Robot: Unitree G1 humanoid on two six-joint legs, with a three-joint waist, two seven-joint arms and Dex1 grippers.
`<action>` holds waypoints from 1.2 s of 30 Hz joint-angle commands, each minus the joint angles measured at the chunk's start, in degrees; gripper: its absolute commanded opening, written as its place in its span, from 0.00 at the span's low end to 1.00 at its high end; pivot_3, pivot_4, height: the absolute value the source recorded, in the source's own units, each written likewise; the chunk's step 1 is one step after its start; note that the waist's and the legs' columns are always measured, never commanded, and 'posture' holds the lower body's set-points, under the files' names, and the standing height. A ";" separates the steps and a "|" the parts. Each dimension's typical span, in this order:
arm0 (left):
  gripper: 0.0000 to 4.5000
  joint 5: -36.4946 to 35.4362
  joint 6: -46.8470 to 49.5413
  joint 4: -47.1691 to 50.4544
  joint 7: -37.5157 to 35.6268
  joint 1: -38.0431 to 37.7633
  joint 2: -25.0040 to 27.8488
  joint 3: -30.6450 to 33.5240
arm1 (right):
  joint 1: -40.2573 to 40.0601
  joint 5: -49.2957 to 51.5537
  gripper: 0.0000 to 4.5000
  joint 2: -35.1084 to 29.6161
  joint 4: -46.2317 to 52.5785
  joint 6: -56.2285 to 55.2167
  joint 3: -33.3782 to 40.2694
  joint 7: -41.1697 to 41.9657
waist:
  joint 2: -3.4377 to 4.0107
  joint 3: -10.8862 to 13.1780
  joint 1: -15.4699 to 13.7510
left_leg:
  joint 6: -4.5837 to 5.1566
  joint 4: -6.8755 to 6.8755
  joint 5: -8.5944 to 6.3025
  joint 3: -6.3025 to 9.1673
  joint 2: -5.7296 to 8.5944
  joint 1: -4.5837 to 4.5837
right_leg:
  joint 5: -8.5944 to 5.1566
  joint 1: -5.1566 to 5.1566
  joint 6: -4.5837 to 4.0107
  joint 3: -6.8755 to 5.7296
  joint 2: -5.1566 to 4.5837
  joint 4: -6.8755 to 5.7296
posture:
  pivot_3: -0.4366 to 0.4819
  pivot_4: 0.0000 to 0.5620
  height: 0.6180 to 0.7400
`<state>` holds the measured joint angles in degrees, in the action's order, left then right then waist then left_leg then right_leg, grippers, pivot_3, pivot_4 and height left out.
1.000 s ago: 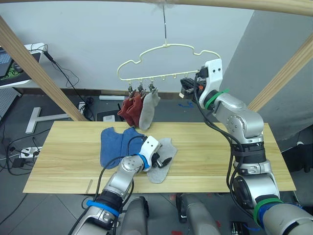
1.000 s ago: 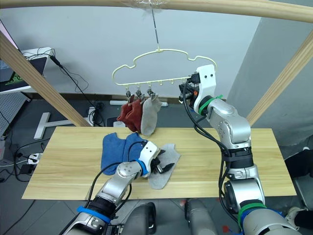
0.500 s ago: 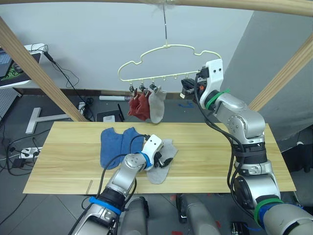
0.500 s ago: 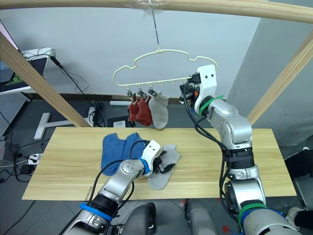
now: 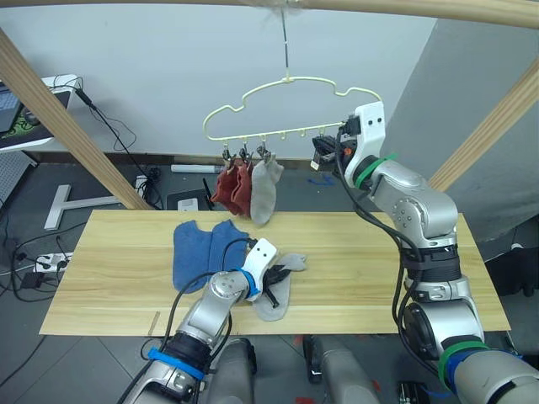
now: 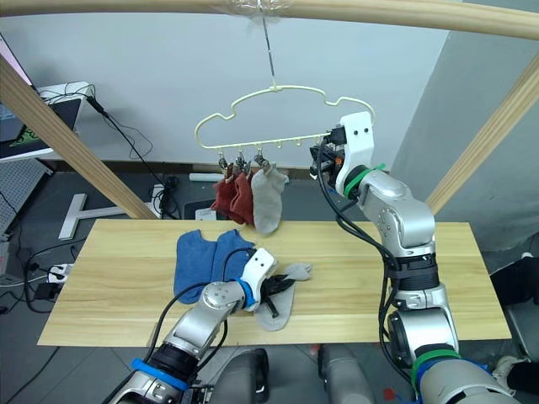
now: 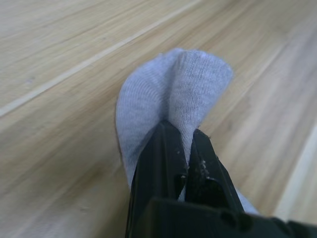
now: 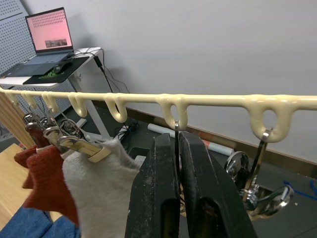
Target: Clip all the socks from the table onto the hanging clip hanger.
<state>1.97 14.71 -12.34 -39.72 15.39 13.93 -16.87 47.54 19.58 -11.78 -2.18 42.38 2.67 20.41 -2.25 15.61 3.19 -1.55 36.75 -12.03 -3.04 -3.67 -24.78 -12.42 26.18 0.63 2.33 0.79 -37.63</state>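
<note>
On the table [image 5: 354, 252], beside two blue socks [image 5: 199, 246], your left gripper [image 7: 181, 154] pinches a light grey sock [image 7: 174, 96] — fingers closed on its fabric. At the clip hanger [image 5: 278, 109], your right gripper [image 8: 177, 148] clamps a clip's wire — three socks [image 5: 248, 187] hang nearby.

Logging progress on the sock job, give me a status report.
Left gripper shut on grey sock on table. Right gripper shut on clip hanger. Three socks clipped, two blue socks waiting. Nothing in the way.
</note>
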 commanded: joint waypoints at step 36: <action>0.01 1.47 -32.11 -0.88 12.78 13.13 -3.66 5.91 | 13.95 22.48 0.00 1.98 -12.85 38.37 27.49 -14.76 | 0.03 0.05 -0.18 | 0.09 -0.16 -0.05 0.03 0.02 -0.15 | 0.05 -0.09 0.09 0.03 -0.05 0.51 | 0.38 0.54 1.00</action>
<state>3.24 -15.40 -14.14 -27.76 27.55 10.83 -10.77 62.22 42.10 -9.62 -15.47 79.46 29.71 7.25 -2.22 15.66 3.01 -1.46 36.60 -12.08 -3.01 -3.65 -24.92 -12.37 26.09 0.72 2.36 0.74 -37.12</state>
